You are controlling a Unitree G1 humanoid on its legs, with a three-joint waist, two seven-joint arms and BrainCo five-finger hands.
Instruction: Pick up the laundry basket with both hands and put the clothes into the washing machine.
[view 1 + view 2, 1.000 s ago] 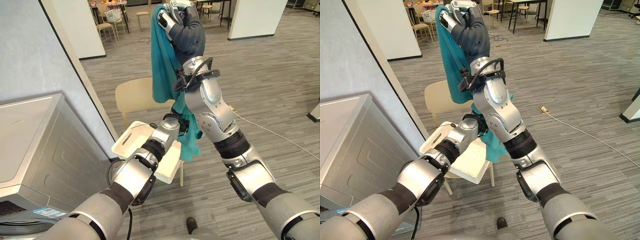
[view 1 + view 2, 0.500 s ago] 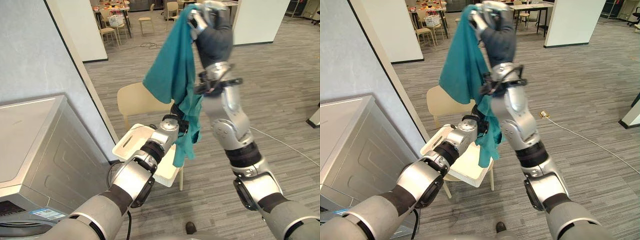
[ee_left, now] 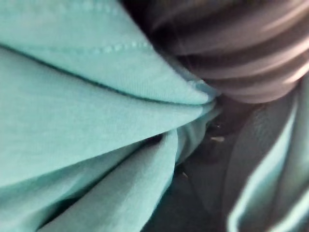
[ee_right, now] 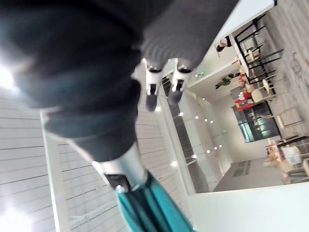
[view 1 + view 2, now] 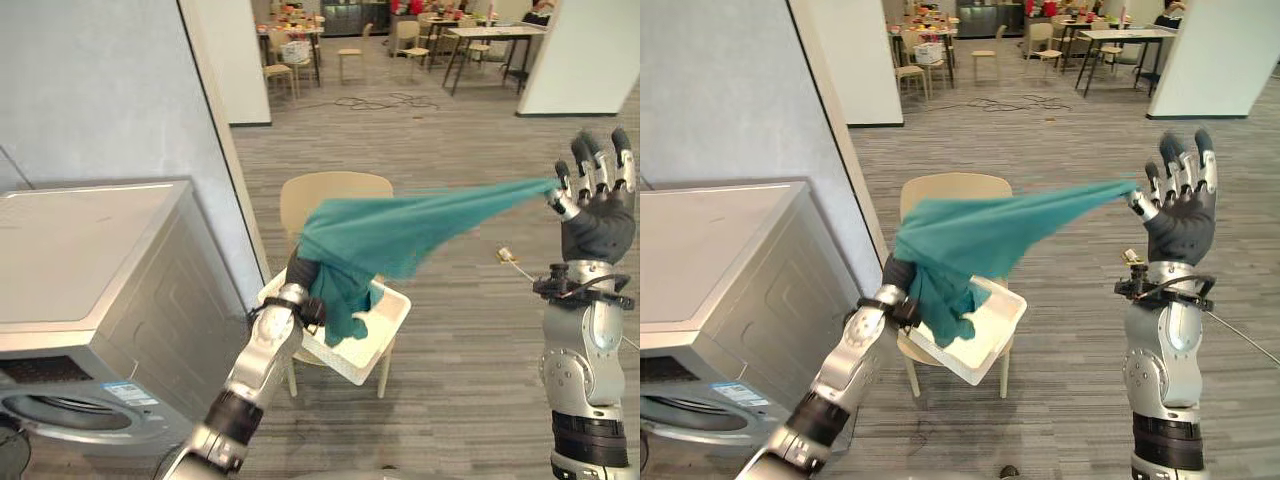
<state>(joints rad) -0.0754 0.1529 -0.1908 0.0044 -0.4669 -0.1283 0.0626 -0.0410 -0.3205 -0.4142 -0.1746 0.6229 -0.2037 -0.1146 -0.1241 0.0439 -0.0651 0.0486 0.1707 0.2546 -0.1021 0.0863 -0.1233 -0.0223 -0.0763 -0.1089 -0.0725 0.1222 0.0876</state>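
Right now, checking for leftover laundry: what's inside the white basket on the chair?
One bunched end of the teal cloth hangs into the basket; the part that shows looks bare. What lies under the bunch is covered.

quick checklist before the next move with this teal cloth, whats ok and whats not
1. Right hand holds the teal cloth: not ok, its fingers are spread open, with the cloth's end only at its thumb.
2. Left hand has a hold on the cloth: ok, its fingers are closed on it.
3. Cloth clear of the white basket: not ok, the lower folds hang into it.
4. Basket seated on the chair: ok, it rests on the seat.
5. Washing machine door open: ok, it stands swung out beside the opening.
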